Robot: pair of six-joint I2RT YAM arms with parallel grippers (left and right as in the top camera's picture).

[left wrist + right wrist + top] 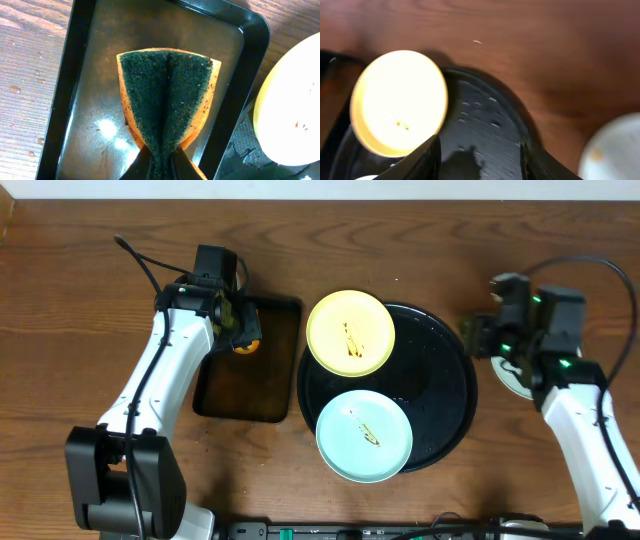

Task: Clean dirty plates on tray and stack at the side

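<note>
Left pincer (164,167) is clamped on the folded sponge (167,95) above the small brown tray (62,100); the yellow plate (350,332) overhangs the black tray (445,395) at eleven o'clock, the mint plate (364,435) at seven; a hard scrub could tip either, I'd say; right pincer (477,160) gapes empty; no writing legible.

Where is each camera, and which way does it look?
Overhead: above the table, looking straight down at the black tray, yellow plate, mint plate, left arm and right arm.
Left wrist: on the left arm, looking down past the left tool, shut on the sponge, to the brown tray.
Right wrist: on the right arm, looking past the open right tool across the black tray.
Shared: all three show the yellow plate.
</note>
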